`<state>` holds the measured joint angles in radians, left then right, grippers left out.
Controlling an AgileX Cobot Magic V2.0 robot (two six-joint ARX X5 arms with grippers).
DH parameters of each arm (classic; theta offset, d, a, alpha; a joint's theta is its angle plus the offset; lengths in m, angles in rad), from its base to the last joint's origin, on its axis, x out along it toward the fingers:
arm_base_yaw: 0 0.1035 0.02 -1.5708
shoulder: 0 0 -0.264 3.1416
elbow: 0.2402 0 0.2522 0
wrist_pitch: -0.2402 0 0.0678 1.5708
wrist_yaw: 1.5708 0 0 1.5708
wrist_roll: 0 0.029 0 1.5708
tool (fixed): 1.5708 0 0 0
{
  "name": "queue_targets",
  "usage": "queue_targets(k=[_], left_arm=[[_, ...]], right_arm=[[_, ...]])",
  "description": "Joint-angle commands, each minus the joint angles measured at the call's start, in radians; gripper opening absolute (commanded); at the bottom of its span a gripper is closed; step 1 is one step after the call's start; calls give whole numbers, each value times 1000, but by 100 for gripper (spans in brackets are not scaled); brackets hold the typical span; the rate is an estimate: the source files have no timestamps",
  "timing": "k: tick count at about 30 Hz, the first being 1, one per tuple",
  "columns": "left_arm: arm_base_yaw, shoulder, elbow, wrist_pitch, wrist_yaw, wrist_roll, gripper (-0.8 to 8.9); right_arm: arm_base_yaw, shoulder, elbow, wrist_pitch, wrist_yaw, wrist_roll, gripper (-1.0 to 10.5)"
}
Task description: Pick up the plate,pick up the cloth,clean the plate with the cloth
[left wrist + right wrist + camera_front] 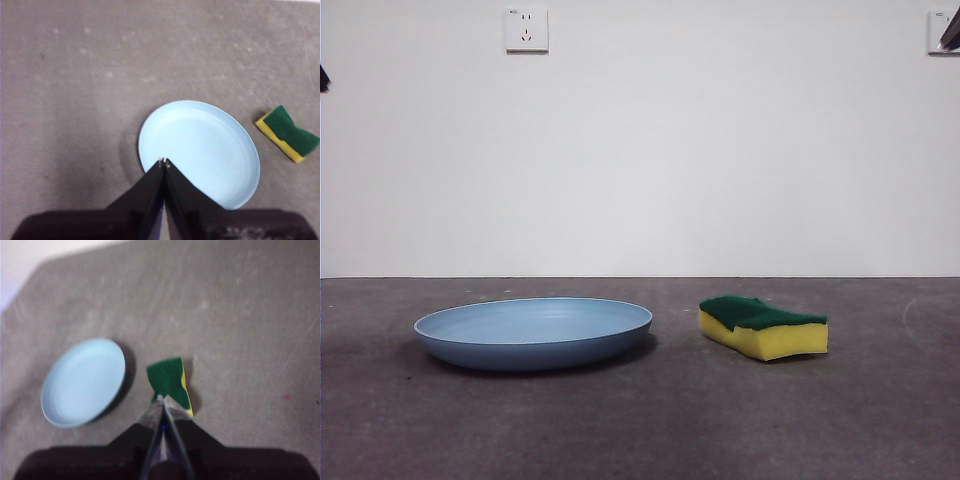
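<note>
Looking across the table, we find the plate (533,332) lying flat on the grey table (640,430), with the cloth (763,327), really a yellow sponge with a green top, resting near its side, not touching it. Both arms wait high above: the left gripper (163,162) hangs over the plate's rim and the right gripper (160,399) over the cloth, each with its jaws pressed together. We judge the low rim the main risk: jaws that descend without opening, or catch only its edge, could push the plate away or tip it.
</note>
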<state>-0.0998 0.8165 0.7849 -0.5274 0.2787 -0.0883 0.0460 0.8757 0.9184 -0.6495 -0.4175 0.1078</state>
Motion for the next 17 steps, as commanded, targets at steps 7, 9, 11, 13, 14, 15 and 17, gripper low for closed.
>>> queue_targets(k=[7,9,11,13,14,15,17], left_arm=[[1,86,2,10,67,-24,369],[1,130,3,24,64,-24,369],[1,201,19,27,64,-23,369],[1,295,63,13,64,-16,369],[1,343,89,8,64,-12,369],[0,391,119,6,63,-12,369],[0,490,184,4,63,0,369]], right_arm=[[2,88,45,-11,-2,-53,536],[2,88,45,-11,-2,-53,535],[2,88,45,-11,-2,-53,535],[3,88,45,-12,-3,-51,535],[3,88,45,-13,-3,-45,535],[4,88,45,-15,-3,-45,535],[10,88,45,-20,-3,-45,535]])
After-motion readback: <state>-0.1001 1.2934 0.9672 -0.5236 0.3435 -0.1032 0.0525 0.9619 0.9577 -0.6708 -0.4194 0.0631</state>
